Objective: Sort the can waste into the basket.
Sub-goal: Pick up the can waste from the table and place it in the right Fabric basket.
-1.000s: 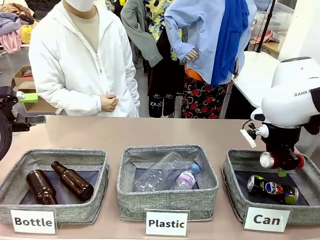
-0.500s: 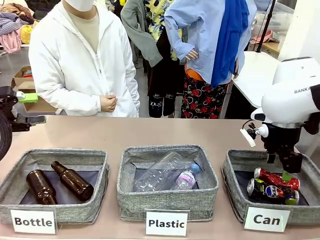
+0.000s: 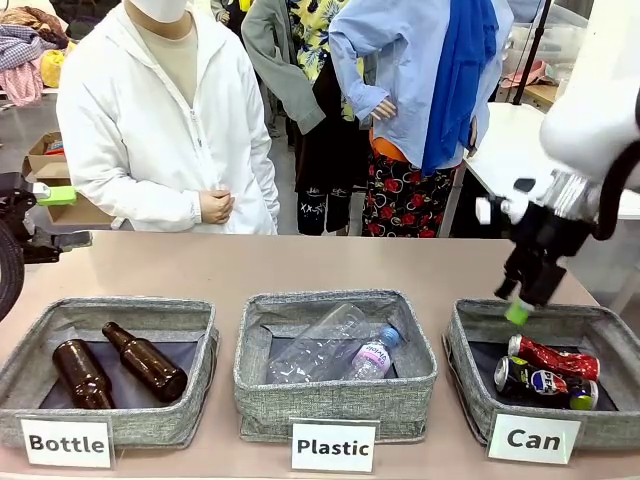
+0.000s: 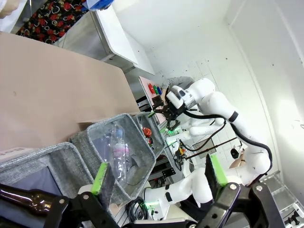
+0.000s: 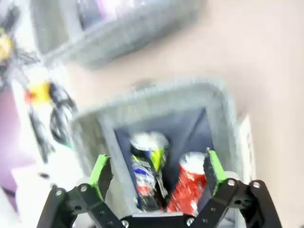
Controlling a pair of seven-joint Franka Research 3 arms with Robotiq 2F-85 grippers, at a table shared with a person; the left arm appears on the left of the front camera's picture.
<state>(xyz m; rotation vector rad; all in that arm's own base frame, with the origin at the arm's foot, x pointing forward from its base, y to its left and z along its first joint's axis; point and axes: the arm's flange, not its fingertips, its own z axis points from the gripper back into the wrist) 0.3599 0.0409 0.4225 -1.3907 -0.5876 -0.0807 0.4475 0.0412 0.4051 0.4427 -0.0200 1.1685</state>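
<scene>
Two cans lie in the grey basket (image 3: 470, 385) labelled "Can" at the right: a crushed red can (image 3: 555, 357) behind a dark Pepsi can (image 3: 540, 381). My right gripper (image 3: 521, 303) hangs open and empty above the basket's back left corner. Its wrist view looks down between the green fingertips at the Pepsi can (image 5: 146, 175) and the red can (image 5: 189, 183) side by side in the basket (image 5: 104, 135). My left gripper (image 4: 159, 173) stands open with nothing in it, off the table's left end; a bit of that arm (image 3: 15, 235) shows in the front view.
A middle bin (image 3: 335, 400) labelled "Plastic" holds clear plastic bottles; a left bin (image 3: 110, 415) labelled "Bottle" holds two brown glass bottles. A person in a white jacket (image 3: 165, 120) stands at the far side, hands at the waist. Bare tabletop (image 3: 300, 265) lies behind the bins.
My right gripper let go of the red can, which dropped into the basket beside the Pepsi can. The gripper then rose and swung back, open. The left arm has not moved.
</scene>
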